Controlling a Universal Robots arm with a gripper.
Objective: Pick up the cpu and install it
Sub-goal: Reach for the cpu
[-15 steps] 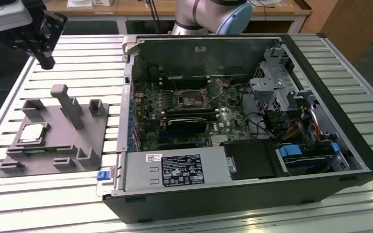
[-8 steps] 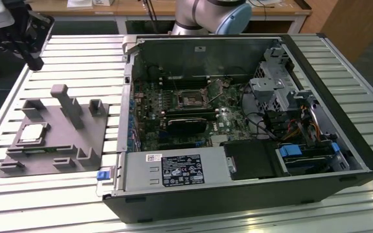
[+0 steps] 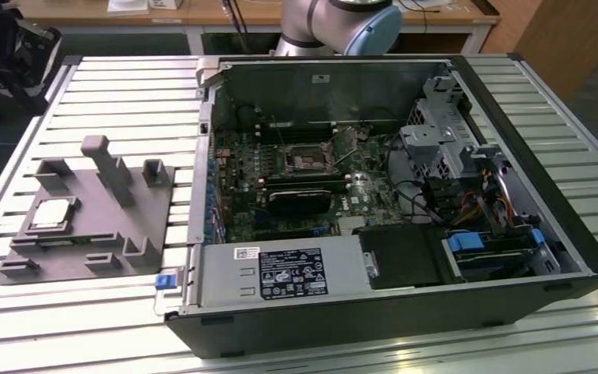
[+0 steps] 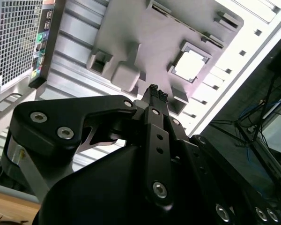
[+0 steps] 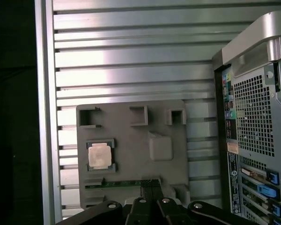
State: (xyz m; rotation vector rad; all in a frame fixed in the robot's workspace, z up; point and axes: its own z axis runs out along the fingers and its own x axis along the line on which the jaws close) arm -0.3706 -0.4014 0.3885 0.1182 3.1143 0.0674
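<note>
Both jaws of the tool [image 4: 157, 92] stand closed together, gripping nothing, above the near edge of the grey fixture [image 5: 126, 150]. Past a raised block, the cpu [image 5: 100, 155] lies flat in its square recess, untouched and off to one side of the tool's line. In the exterior view it sits at 9 o'clock from the motherboard socket [image 3: 307, 161], outside the open computer case [image 3: 382, 319] on the slatted worktop [image 3: 122, 86].

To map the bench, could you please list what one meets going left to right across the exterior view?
cpu → tall grey post of the fixture → blue latch → motherboard socket → metal drive cage
</note>
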